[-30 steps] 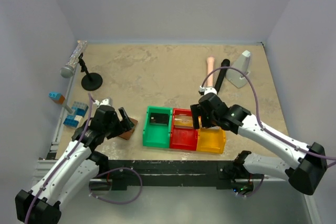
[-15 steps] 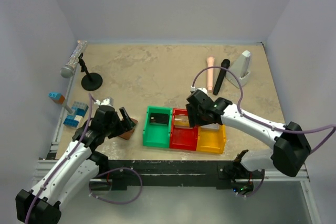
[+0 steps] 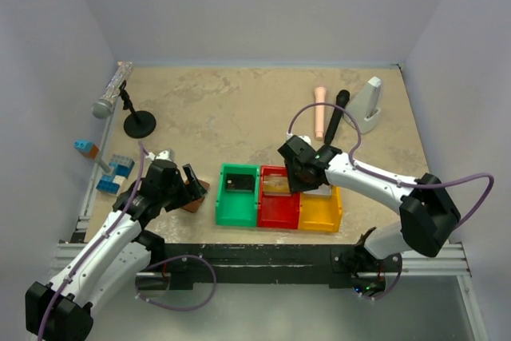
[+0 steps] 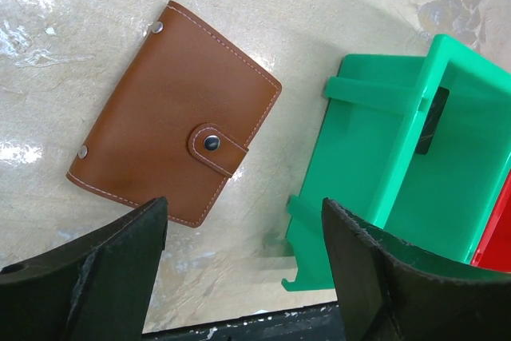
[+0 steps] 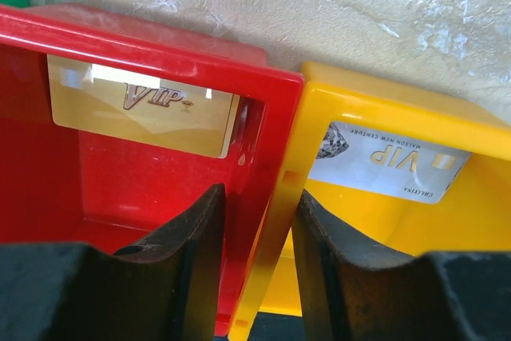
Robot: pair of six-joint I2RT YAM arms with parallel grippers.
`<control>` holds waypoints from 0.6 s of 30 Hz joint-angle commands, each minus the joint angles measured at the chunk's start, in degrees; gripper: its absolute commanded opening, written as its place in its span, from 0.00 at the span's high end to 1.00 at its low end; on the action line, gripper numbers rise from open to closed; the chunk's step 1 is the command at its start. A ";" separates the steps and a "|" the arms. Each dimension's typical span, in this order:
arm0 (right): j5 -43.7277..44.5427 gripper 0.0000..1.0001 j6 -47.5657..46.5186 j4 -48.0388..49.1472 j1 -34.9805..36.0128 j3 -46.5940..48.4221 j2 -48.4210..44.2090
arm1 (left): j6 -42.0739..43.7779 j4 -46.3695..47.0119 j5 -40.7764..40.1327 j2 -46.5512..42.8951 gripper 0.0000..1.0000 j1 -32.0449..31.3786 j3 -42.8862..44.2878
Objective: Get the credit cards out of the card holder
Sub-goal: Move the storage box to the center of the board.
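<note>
Looks done: card holder (image 4: pixel 172 113) shut, lying just left of green bin (image 4: pixel 383 157), under wide-open, empty left gripper (image 4: pixel 243 213). Dark card (image 3: pixel 237 182) inside green bin, gold card (image 5: pixel 144 105) one bin right of it, silver card (image 5: pixel 383 161) two right. Open half-parted right gripper (image 5: pixel 259 197), clamped on red and yellow bin walls, then lift straight up; avoid nudging bins.

Bright, even light; glare on table (image 4: pixel 40 5) and gold card (image 5: pixel 144 109).

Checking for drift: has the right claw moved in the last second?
Yes. The right claw has shifted slightly left, judged against the red bin.
</note>
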 commanded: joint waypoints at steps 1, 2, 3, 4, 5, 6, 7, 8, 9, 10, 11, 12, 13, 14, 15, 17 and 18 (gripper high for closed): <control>-0.47 0.77 0.31 -0.49 0.34 3.94 -1.07 | -0.22 0.74 0.53 -0.46 0.18 -0.48 0.37; -0.47 0.82 0.30 -0.84 0.25 4.38 -1.16 | -0.22 0.65 0.53 -0.46 0.18 -0.48 0.46; -0.47 0.92 0.04 -1.19 0.25 4.91 -1.25 | -0.31 0.30 0.53 -0.46 0.18 -0.40 0.72; -0.30 1.00 -0.05 -1.63 0.25 5.52 -1.33 | -0.40 -0.14 0.53 -0.29 0.18 -0.48 0.98; -0.21 1.00 0.04 -2.33 0.17 6.31 -1.34 | -0.66 -0.67 0.53 -0.46 0.19 -0.40 1.42; -0.12 1.00 -0.14 -2.86 0.17 7.01 -1.25 | -0.92 -1.19 0.53 -0.55 0.19 -0.48 1.95; -0.21 1.00 -0.05 -3.56 0.08 7.89 -1.16 | -1.01 -1.89 2.01 -0.72 0.19 -0.48 2.39; -0.04 1.00 0.13 -4.27 -0.10 8.77 -1.16 | -1.19 -2.68 1.77 -0.98 0.20 -0.40 2.91; -0.21 1.00 0.21 -4.54 -0.36 9.65 -1.16 | -1.54 -3.47 1.50 -1.86 0.20 -0.48 3.62; -0.47 1.00 0.13 -4.89 -0.88 10.88 -1.16 | -1.63 -4.61 1.07 -2.56 0.20 -0.48 4.58; -0.73 1.00 0.04 -5.24 -1.41 11.85 -1.25 | -1.80 -5.32 1.06 -3.35 0.20 -0.40 5.29; -1.26 1.00 -0.05 -5.59 -2.46 13.07 -1.16 | -1.89 -6.29 -0.68 -4.23 0.20 -0.48 6.16; -2.05 1.00 -0.22 -5.94 -3.08 14.30 -0.99 | -2.15 -7.17 -1.22 -4.85 0.20 -0.40 6.95; -2.75 1.00 -0.31 -6.21 -4.04 15.62 -0.64 | -2.24 -7.96 -1.83 -5.55 0.20 -0.40 7.92; -3.72 1.00 -0.57 -6.56 -4.92 17.03 -0.37 | -2.33 -8.66 -2.36 -6.17 0.20 -0.40 8.71; -5.04 1.00 -1.01 -7.17 -6.59 19.75 0.51 | -2.59 -9.98 -2.98 -6.78 0.20 -0.40 10.29; -5.48 1.00 -1.45 -7.26 -7.12 21.16 1.38 | -2.59 -10.33 -3.24 -6.96 0.20 -0.40 11.00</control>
